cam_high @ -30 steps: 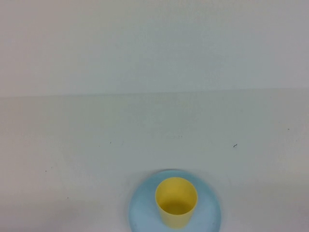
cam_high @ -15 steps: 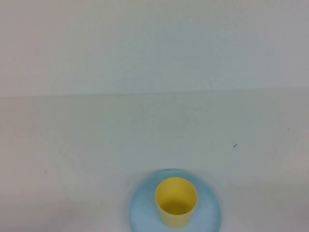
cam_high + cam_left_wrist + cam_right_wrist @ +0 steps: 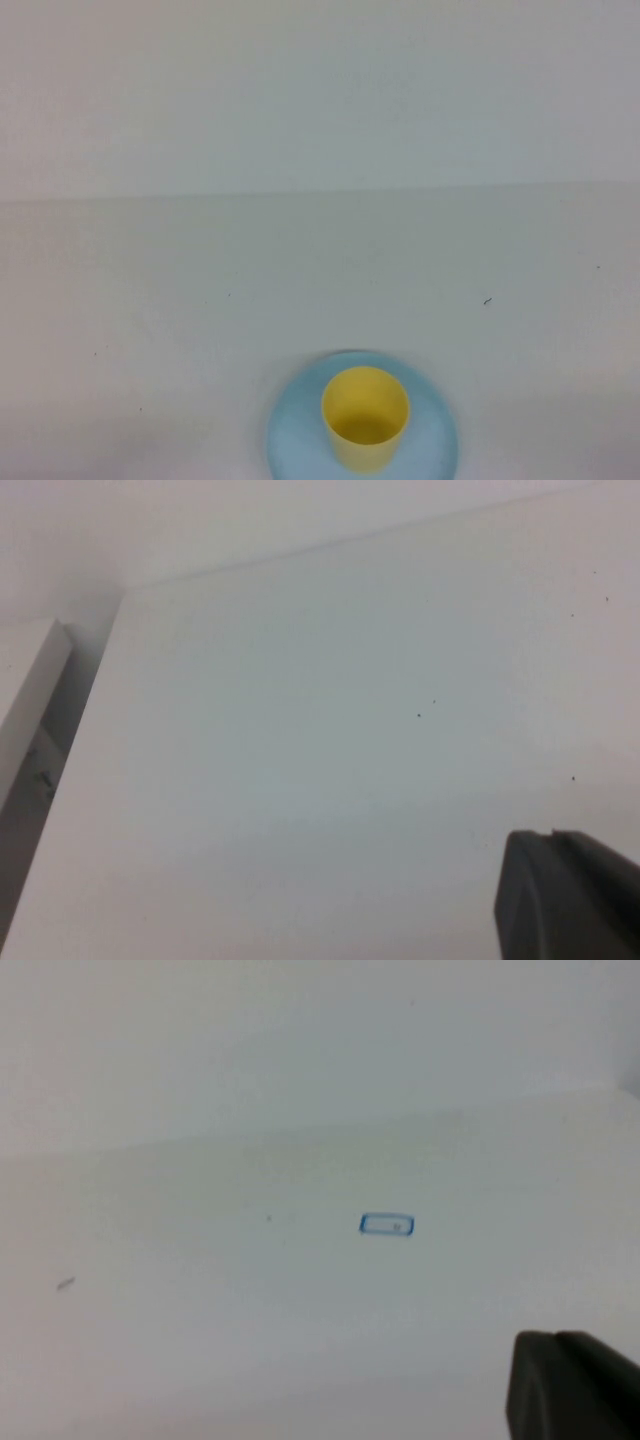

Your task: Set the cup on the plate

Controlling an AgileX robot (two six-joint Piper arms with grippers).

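Standing upright on the plate at the table's near edge, unmarked cup, left gripper and right gripper over bare table, both closed and empty.

A white table meets a pale wall, with a small blue rectangle mark on the tabletop.
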